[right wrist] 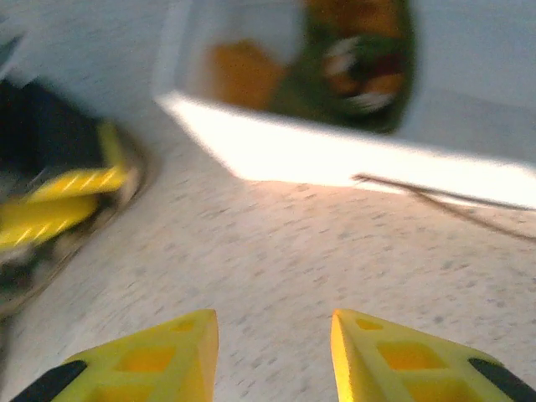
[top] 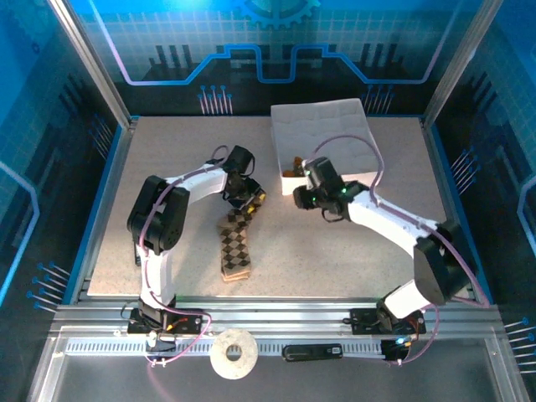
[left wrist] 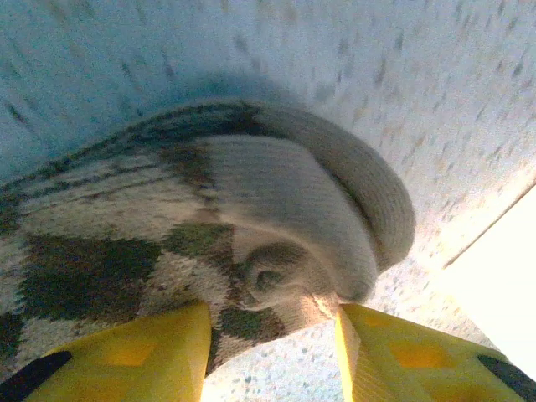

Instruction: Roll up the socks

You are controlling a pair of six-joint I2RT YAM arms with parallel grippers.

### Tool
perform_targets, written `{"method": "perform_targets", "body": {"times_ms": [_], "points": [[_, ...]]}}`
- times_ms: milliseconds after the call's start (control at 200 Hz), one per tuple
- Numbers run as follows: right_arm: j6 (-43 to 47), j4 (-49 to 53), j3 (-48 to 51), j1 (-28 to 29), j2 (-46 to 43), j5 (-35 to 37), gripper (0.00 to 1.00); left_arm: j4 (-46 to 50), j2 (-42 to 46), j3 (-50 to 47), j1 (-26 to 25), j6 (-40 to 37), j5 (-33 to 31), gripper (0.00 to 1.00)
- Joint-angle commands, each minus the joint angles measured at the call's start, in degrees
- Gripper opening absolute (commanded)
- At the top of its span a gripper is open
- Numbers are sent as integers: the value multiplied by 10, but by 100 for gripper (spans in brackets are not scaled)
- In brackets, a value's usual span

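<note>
The brown-and-beige argyle sock (top: 237,247) lies lengthwise on the speckled table. Its far end is curled into a small roll (left wrist: 285,226). My left gripper (top: 249,201) sits at that rolled end. In the left wrist view its yellow fingers (left wrist: 159,352) stand apart at the fold, so the left gripper (left wrist: 272,335) is part open, not shut on the sock. The olive-green and orange sock (top: 295,163) lies bunched inside the white box, blurred in the right wrist view (right wrist: 360,59). My right gripper (top: 300,199) hovers just in front of the box, and the right gripper (right wrist: 275,335) is open over bare table.
The white quilted box (top: 322,126) stands at the back right, its near wall (right wrist: 335,155) close ahead of the right gripper. A roll of tape (top: 234,353) and a black bar (top: 311,352) lie on the front rail. The left arm's fingers (right wrist: 67,201) show blurred at the left.
</note>
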State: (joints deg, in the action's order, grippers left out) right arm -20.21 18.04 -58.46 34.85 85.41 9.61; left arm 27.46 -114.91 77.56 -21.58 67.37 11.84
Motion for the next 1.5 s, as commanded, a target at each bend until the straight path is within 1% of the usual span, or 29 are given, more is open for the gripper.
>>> {"method": "perform_targets", "body": {"times_ms": [0, 50, 155, 220, 270, 310, 395, 455, 500, 565, 625, 670, 745, 800, 895, 991, 1061, 1076, 1131, 1246, 1281, 1426, 1496], "points": [[88, -61, 54, 67, -26, -17, 43, -29, -2, 1, 34, 19, -26, 44], [129, -94, 77, 104, -34, -31, 46, -42, 3, -2, 46, 26, -25, 45], [232, -170, 141, 163, -52, -99, 50, -48, 12, 15, 63, 19, -9, 49], [319, -213, 175, 190, -65, -138, 55, -49, 28, 22, 66, 11, 8, 52], [384, -237, 195, 206, -71, -147, 60, -41, 51, 24, 67, 8, 8, 56], [430, -239, 201, 213, -69, -155, 63, -28, 76, 21, 66, 8, 4, 60], [520, -199, 184, 219, -46, -163, 65, 4, 138, -12, 67, 13, -8, 61], [571, -181, 168, 228, -23, -152, 65, 26, 186, -53, 66, 23, -8, 59], [605, -177, 161, 237, -8, -151, 66, 35, 219, -93, 66, 30, 4, 57], [633, -181, 148, 252, 21, -140, 66, 52, 266, -156, 66, 35, 16, 54], [642, -184, 134, 266, 54, -126, 65, 61, 310, -216, 66, 37, 20, 50], [640, -202, 127, 276, 78, -102, 64, 58, 341, -260, 67, 42, 27, 46], [637, -229, 118, 287, 108, -83, 63, 47, 385, -322, 68, 54, 38, 44], [627, -253, 110, 294, 130, -51, 61, 37, 407, -354, 68, 59, 45, 42], [614, -262, 89, 300, 161, -21, 58, 35, 422, -381, 68, 56, 51, 38], [597, -265, 84, 302, 179, -7, 54, 20, 409, -390, 68, 44, 61, 35], [588, -260, 84, 302, 186, -1, 48, 9, 382, -392, 68, 33, 70, 33], [585, -259, 70, 303, 187, 0, 46, 6, 376, -392, 68, 30, 70, 32], [580, -252, 65, 303, 188, -2, 39, -12, 355, -393, 67, 27, 77, 31], [567, -235, 62, 304, 185, -5, 20, -47, 316, -389, 67, 21, 77, 31], [564, -231, 62, 305, 180, -8, 16, -60, 303, -385, 66, 16, 80, 30], [544, -193, 62, 313, 149, -24, 3, -97, 248, -356, 51, 7, 98, 29], [520, -169, 58, 316, 129, -40, 0, -101, 234, -346, 40, 9, 100, 29]]}}
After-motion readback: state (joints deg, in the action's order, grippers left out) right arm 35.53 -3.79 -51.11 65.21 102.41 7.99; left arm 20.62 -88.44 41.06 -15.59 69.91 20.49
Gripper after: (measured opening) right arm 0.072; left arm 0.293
